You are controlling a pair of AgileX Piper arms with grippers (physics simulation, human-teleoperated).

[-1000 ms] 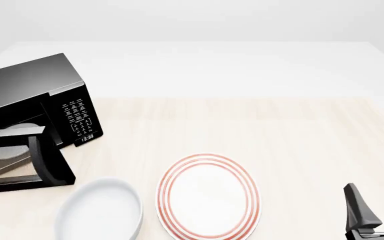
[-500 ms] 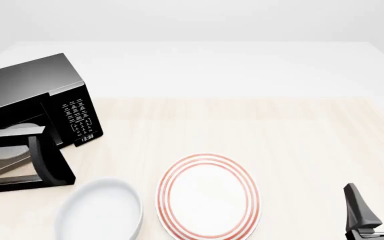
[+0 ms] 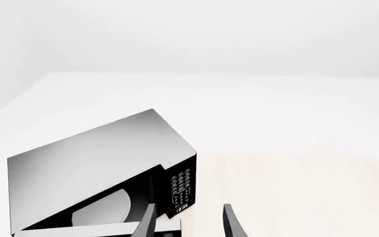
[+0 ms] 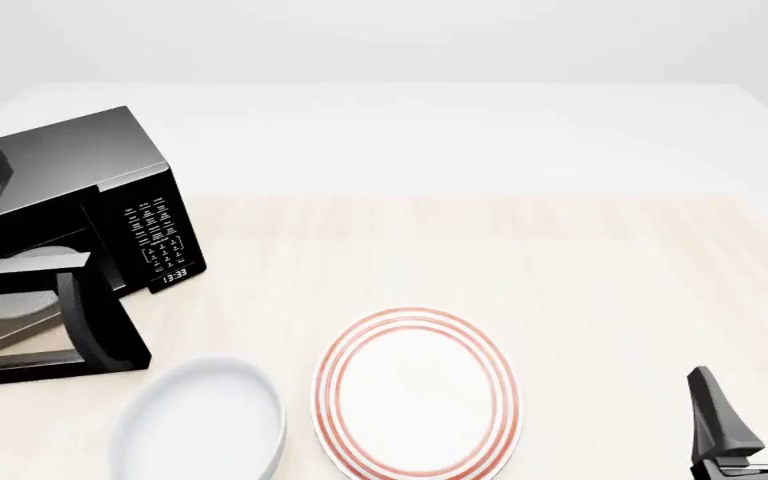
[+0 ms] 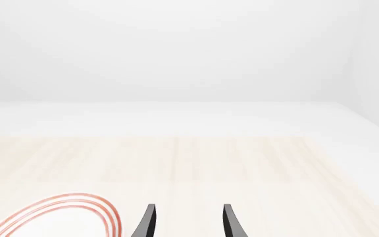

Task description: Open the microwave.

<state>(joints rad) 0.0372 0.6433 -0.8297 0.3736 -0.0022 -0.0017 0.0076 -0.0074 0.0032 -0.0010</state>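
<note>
The microwave (image 4: 71,215) sits at the left edge of the frame on the tabletop (image 4: 598,270), its door (image 4: 51,325) swung wide. The opening seems done, so the sensible move is backing off without nudging the door. The left claw (image 3: 188,222), spread and empty, hangs above the door; the right claw (image 4: 751,415), lower right, is also spread, well apart.

The microwave (image 4: 71,215) with its swung-out door (image 4: 51,320), white bowl (image 4: 197,420) and striped plate (image 4: 415,392) crowd the left; the table's (image 4: 624,270) right lies bare.
</note>
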